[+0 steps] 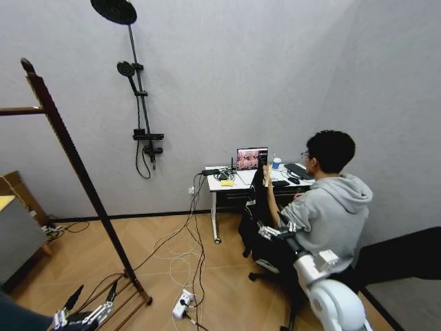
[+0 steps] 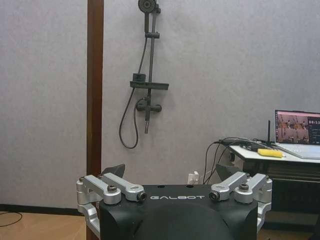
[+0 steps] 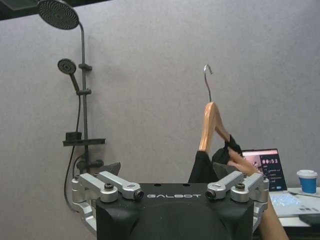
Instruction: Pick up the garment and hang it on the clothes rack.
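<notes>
A seated person holds up the garment (image 1: 258, 187), a black jacket, in front of the desk. In the right wrist view its light wooden hanger (image 3: 207, 125) with a metal hook stands upright, with black cloth (image 3: 202, 169) bunched below it in the person's hand (image 3: 241, 163). My right gripper (image 1: 264, 230) is open just short of the garment, at about the height of its top. The clothes rack (image 1: 76, 165) is at the left, a dark reddish-brown post with a rail. My left gripper (image 1: 91, 295) is open and level beside the rack, and its post (image 2: 95, 85) rises close ahead of it.
A white desk (image 1: 227, 185) with a laptop (image 1: 251, 158), a cup and cables stands against the back wall. A shower fitting (image 1: 138, 103) is mounted on the wall. Cables and a power strip (image 1: 182, 302) lie on the wooden floor. A grey cabinet (image 1: 17, 234) is at the far left.
</notes>
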Controlling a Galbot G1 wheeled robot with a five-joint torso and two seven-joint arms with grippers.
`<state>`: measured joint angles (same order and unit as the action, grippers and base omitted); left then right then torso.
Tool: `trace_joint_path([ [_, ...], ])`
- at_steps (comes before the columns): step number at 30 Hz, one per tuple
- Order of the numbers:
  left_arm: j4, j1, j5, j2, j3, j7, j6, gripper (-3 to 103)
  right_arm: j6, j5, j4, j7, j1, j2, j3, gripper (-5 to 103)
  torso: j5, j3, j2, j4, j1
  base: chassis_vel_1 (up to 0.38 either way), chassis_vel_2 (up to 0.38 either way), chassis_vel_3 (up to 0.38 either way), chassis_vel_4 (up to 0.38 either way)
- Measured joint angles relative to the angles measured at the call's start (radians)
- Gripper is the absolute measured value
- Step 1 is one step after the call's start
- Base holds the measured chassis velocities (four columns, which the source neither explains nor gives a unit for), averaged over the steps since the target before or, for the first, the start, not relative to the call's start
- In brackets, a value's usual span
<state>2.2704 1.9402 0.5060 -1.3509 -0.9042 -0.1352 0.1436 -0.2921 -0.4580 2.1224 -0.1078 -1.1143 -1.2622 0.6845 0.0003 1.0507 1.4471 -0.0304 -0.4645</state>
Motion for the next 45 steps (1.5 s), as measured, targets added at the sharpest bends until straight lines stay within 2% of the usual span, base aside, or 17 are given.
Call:
trace_joint_path([
  [7,0.0,0.0,0.0,0.0,0.0,0.0,0.0,100,-0.039,-0.036,-0.093,0.11,0.167,0.038,-0.071,100,-0.0003,0.0,0.0,-0.0004,0.0,0.034,-0.062,-0.045,0.044],
  [8,0.0,0.0,0.0,0.0,0.0,0.0,0.0,100,-0.051,-0.038,-0.14,0.155,0.224,0.045,-0.099,100,-0.0001,0.0,0.0,-0.0003,0.0,0.0,0.0,0.0,0.0],
  [12,0.0,0.0,0.0,0.0,0.0,0.0,0.0,100,-0.06,-0.032,-0.223,0.186,0.321,0.056,-0.134,100,-0.0001,0.0,0.0,-0.0001,-0.001,-0.009,0.026,0.007,-0.01],
  [14,0.0,0.0,0.0,0.0,0.0,0.0,0.0,100,-0.054,-0.024,-0.31,0.188,0.426,0.066,-0.179,100,-0.0004,0.0,0.0,-0.0001,-0.001,-0.001,0.026,0.007,-0.019],
  [18,0.0,0.0,0.0,0.0,0.0,0.0,0.0,100,-0.049,-0.02,-0.387,0.202,0.495,0.067,-0.217,100,-0.0004,0.0,0.0,0.0,-0.001,0.0,0.0,0.0,0.0],
  [22,0.0,0.0,0.0,0.0,0.0,0.0,0.0,100,-0.053,-0.017,-0.434,0.292,0.531,0.047,-0.248,102,-0.0001,0.0,0.0,-0.0001,-0.001,0.0,0.0,0.0,0.0],
  [23,0.0,0.0,0.0,0.0,0.0,0.0,0.0,100,-0.055,-0.018,-0.437,0.316,0.535,0.042,-0.252,98,-0.0002,0.0,0.0,-0.0001,-0.001,0.0,0.0,0.0,0.0],
  [24,0.0,0.0,0.0,0.0,0.0,0.0,0.0,100,-0.055,-0.018,-0.437,0.316,0.535,0.042,-0.252,98,-0.0002,0.0,0.0,-0.0001,-0.001,0.0,0.0,0.0,0.0],
  [27,0.0,0.0,0.0,0.0,0.0,0.0,0.0,100,-0.055,-0.019,-0.448,0.342,0.539,0.039,-0.258,83,-0.0002,0.0,0.0,-0.0002,-0.001,0.0,0.0,0.0,0.0],
  [28,0.0,0.0,0.0,0.0,0.0,0.0,0.0,100,-0.055,-0.019,-0.448,0.342,0.539,0.039,-0.258,83,-0.0002,0.0,0.0,-0.0002,-0.001,0.0,0.0,0.0,0.0],
  [31,0.0,0.0,0.0,0.0,0.0,0.0,0.0,100,-0.055,-0.021,-0.446,0.358,0.54,0.042,-0.26,66,-0.0002,0.0,0.0,-0.0002,-0.001,0.0,0.0,0.0,0.0],
  [33,0.0,0.0,0.0,0.0,0.0,0.0,0.0,100,-0.055,-0.02,-0.441,0.36,0.54,0.043,-0.26,66,-0.0002,0.0,0.0,-0.0002,-0.001,0.0,0.0,0.0,0.0],
  [34,0.0,0.0,0.0,0.0,0.0,0.0,0.0,100,-0.055,-0.02,-0.43,0.364,0.536,0.046,-0.259,56,-0.0003,0.0,0.0,-0.0002,-0.001,0.0,0.0,0.0,0.0],
  [39,0.0,0.0,0.0,0.0,0.0,0.0,0.0,100,-0.058,-0.021,-0.408,0.369,0.524,0.049,-0.255,44,-0.0003,0.0,0.0,-0.0002,-0.001,0.0,0.0,0.0,0.0],
  [42,0.0,0.0,0.0,0.0,0.0,0.0,0.0,100,-0.059,-0.022,-0.386,0.372,0.501,0.05,-0.242,28,-0.0002,0.0,0.0,-0.0002,-0.001,0.0,0.0,0.0,0.0],
  [43,0.0,0.0,0.0,0.0,0.0,0.0,0.0,100,-0.059,-0.022,-0.386,0.372,0.501,0.05,-0.242,28,-0.0002,0.0,0.0,-0.0002,-0.001,0.0,0.0,0.0,0.0],
  [45,0.0,0.0,0.0,0.0,0.0,0.0,0.0,100,-0.059,-0.022,-0.376,0.374,0.489,0.051,-0.234,18,-0.0002,0.0,0.0,-0.0004,-0.001,0.0,0.0,0.0,0.0],
])
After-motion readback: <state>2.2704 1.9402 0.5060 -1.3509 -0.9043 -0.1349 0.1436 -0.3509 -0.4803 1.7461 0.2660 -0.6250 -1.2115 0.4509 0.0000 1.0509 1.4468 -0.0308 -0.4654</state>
